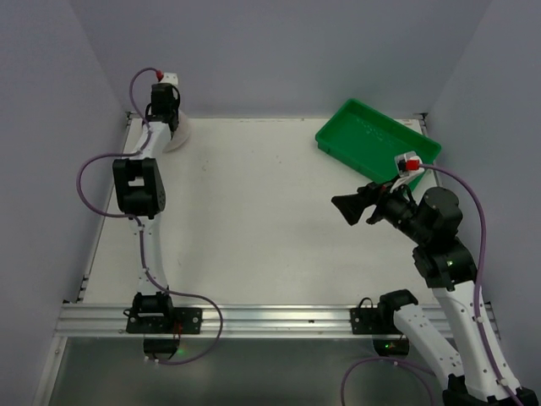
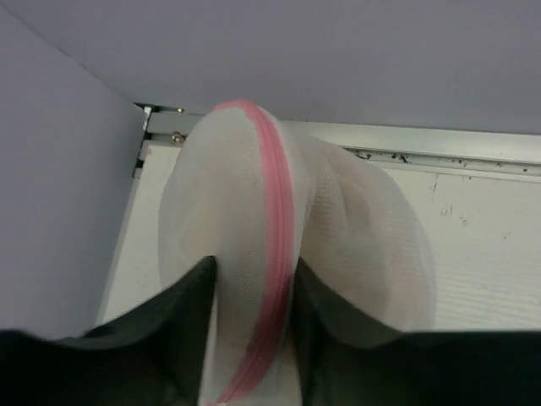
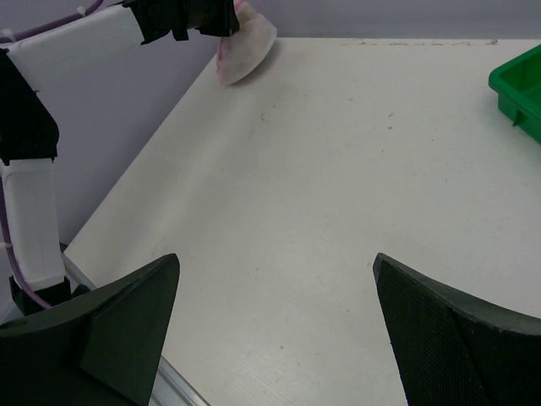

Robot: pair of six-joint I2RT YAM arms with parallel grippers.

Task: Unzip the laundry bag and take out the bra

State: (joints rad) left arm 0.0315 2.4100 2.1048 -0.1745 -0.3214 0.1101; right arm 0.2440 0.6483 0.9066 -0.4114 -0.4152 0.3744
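Note:
The laundry bag (image 2: 254, 220) is a white mesh pouch with a pink zip trim (image 2: 275, 254). It sits at the table's far left corner (image 1: 180, 134) and shows far off in the right wrist view (image 3: 245, 46). My left gripper (image 2: 254, 288) is closing on the bag, with the mesh and the zip trim between its fingers; in the top view it (image 1: 169, 118) sits at the far left corner. My right gripper (image 3: 275, 279) is open and empty above the bare table; in the top view it (image 1: 345, 207) points left at mid right. No bra shows.
A green plastic tray (image 1: 376, 139) stands tilted at the far right, its corner in the right wrist view (image 3: 517, 89). Grey walls close the left, back and right sides. An aluminium rail (image 1: 270, 320) runs along the near edge.

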